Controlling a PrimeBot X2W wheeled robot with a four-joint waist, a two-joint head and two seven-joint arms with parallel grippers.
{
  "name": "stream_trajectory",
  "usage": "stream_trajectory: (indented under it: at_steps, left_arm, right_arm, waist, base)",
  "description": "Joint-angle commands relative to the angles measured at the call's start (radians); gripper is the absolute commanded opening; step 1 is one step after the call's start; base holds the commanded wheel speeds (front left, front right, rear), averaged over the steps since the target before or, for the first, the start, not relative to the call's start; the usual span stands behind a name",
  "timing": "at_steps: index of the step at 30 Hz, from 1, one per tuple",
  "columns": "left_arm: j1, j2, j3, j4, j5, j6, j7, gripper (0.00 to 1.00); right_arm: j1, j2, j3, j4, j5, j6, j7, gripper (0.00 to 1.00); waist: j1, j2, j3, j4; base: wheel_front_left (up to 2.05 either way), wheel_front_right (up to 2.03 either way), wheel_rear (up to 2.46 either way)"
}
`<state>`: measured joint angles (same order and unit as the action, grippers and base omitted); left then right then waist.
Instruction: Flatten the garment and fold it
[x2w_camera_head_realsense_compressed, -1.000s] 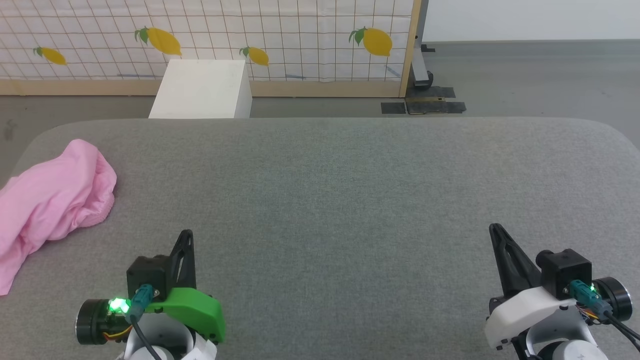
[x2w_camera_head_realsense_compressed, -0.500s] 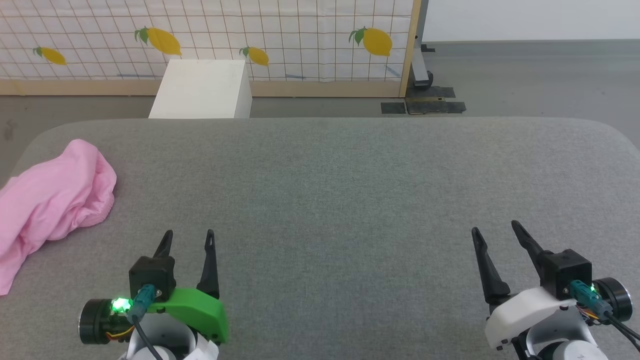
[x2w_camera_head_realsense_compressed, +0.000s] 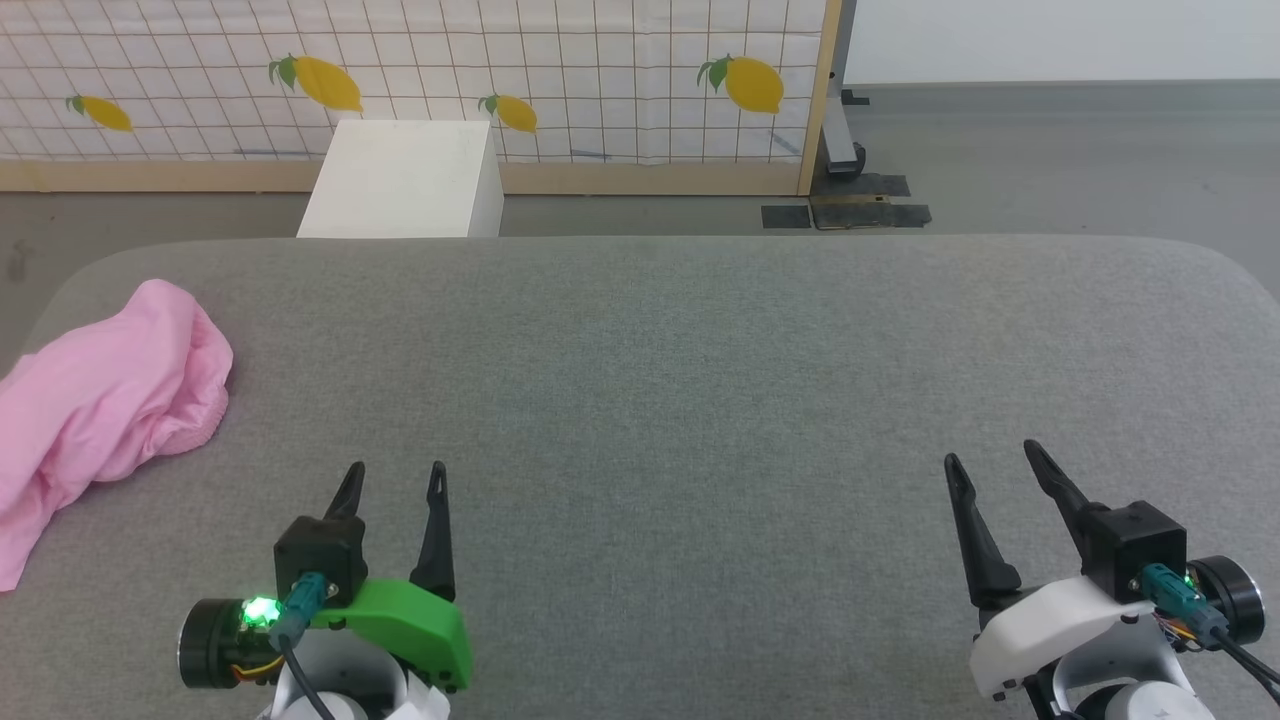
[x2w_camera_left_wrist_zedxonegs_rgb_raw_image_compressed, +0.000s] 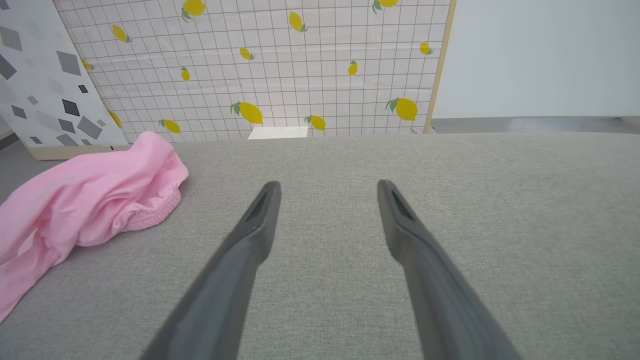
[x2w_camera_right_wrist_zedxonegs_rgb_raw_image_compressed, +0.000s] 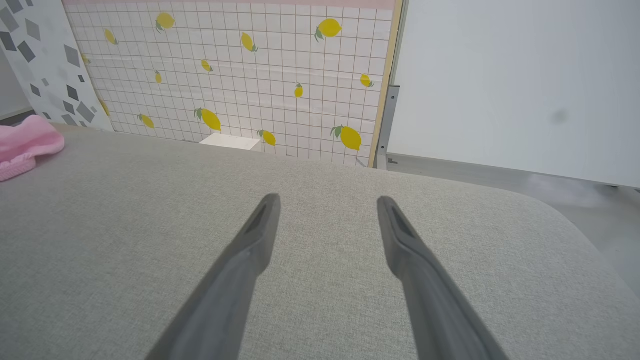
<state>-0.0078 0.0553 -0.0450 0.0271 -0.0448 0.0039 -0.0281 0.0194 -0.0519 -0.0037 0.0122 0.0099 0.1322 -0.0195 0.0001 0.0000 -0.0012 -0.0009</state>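
Observation:
The garment (x2w_camera_head_realsense_compressed: 95, 405) is a light pink crumpled heap at the far left of the grey padded table (x2w_camera_head_realsense_compressed: 680, 380), its gathered waistband turned toward the middle. It also lies at the left in the left wrist view (x2w_camera_left_wrist_zedxonegs_rgb_raw_image_compressed: 90, 192), and a small pink part (x2w_camera_right_wrist_zedxonegs_rgb_raw_image_compressed: 25, 145) peeks in at the left edge of the right wrist view. My left gripper (x2w_camera_head_realsense_compressed: 397, 478) stands open near the front edge, to the right of the garment and apart from it. At the front right, my right gripper (x2w_camera_head_realsense_compressed: 990, 455) is open too. Both hold nothing.
A white box (x2w_camera_head_realsense_compressed: 405, 180) stands on the floor behind the table. A lemon-print grid screen (x2w_camera_head_realsense_compressed: 420, 80) on a wooden frame closes off the back. Black tape patches (x2w_camera_head_realsense_compressed: 845, 212) mark the floor at the screen's right end.
Both grippers went from shut to open. The left gripper has shifted slightly to the right. The garment has not moved.

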Motion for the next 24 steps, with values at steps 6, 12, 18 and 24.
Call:
stream_trajectory:
  at_steps: [6,12,18,24]
  left_arm:
    - [-0.025,0.0,-0.015,0.014,-0.023,0.013,-0.021,1.0]
    - [-0.031,0.001,-0.027,0.023,-0.039,0.018,-0.032,1.0]
    - [-0.037,0.002,-0.038,0.032,-0.055,0.024,-0.043,1.0]
    - [-0.044,0.004,-0.048,0.039,-0.071,0.03,-0.055,1.0]
  right_arm:
    - [-0.011,0.0,-0.001,0.007,0.008,0.0,-0.018,1.0]
    - [-0.012,0.0,-0.001,0.011,0.012,0.0,-0.027,1.0]
    - [-0.015,0.0,-0.001,0.015,0.016,0.0,-0.035,1.0]
    - [-0.017,0.001,-0.002,0.019,0.021,-0.001,-0.044,1.0]
  waist:
    - [-0.0001,0.0,-0.001,0.0]
    - [-0.0001,0.0,-0.002,0.0]
    - [-0.0001,0.0,-0.003,-0.001]
    - [-0.0001,0.0,-0.003,-0.002]
  base:
    - [0.0,0.0,0.0]
    - [0.0,0.0,0.0]
    - [0.0,0.0,0.0]
    - [0.0,0.0,0.0]
